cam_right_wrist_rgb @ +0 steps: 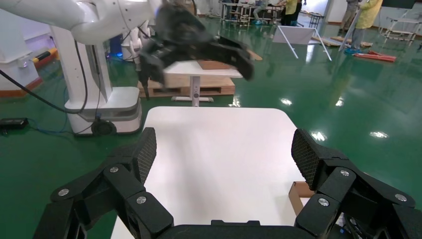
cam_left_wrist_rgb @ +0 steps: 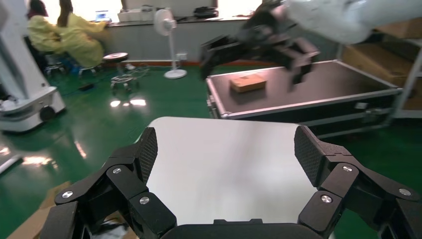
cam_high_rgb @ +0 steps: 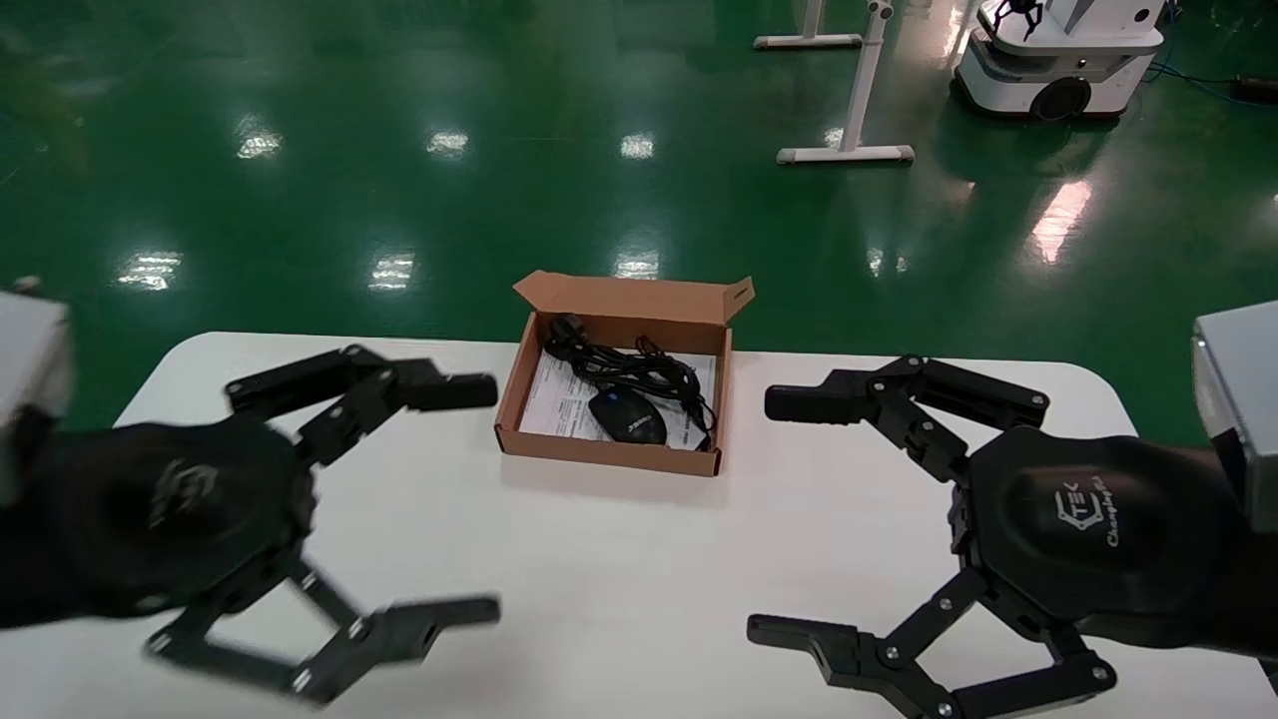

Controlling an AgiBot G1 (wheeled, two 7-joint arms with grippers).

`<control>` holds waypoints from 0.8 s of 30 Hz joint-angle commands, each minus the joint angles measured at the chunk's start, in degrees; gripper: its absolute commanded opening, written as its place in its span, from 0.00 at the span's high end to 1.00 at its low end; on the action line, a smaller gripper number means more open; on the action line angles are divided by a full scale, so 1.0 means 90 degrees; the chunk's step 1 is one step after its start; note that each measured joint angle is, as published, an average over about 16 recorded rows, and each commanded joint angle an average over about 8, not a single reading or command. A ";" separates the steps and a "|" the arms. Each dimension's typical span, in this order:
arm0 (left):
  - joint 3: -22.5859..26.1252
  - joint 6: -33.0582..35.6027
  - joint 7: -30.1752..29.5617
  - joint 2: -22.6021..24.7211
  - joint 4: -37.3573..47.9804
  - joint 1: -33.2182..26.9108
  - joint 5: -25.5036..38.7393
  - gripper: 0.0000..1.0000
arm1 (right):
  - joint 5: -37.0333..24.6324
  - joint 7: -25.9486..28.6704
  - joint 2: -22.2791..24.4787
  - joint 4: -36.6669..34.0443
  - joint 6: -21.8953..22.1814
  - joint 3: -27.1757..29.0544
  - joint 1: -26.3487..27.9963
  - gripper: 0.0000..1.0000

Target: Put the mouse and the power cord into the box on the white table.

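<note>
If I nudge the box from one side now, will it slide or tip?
Probably slide: the box is shallow and sits flat on the smooth white table. The mouse and power cord inside add some weight, so tipping seems unlikely. Its raised lid flap looks thin and would likely bend if pushed.

Green floor (cam_high_rgb: 399,180), white stand (cam_high_rgb: 849,120), wheeled robot base (cam_high_rgb: 1058,60).

1. The box (cam_high_rgb: 611,451) is matt brown cardboard, lined with printed white paper.
2. The mouse (cam_high_rgb: 627,415) is smooth black plastic with a slight sheen.
3. The white table (cam_high_rgb: 599,569) is smooth and satin.
4. The floor (cam_high_rgb: 399,150) is glossy green.
</note>
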 commanded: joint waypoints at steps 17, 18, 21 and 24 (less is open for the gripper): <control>-0.0077 0.0063 -0.0073 -0.0076 -0.0090 0.0069 -0.0070 0.00 | 0.0026 0.0048 0.0017 0.0037 -0.0008 0.0019 -0.0029 0.00; -0.0072 0.0059 -0.0070 -0.0072 -0.0084 0.0065 -0.0066 0.00 | 0.0024 0.0047 0.0016 0.0032 -0.0008 0.0018 -0.0026 0.00; -0.0061 0.0048 -0.0064 -0.0060 -0.0068 0.0055 -0.0054 0.00 | 0.0019 0.0045 0.0014 0.0022 -0.0007 0.0015 -0.0021 0.00; -0.0051 0.0039 -0.0059 -0.0052 -0.0056 0.0047 -0.0045 0.00 | 0.0015 0.0044 0.0013 0.0014 -0.0006 0.0014 -0.0017 0.00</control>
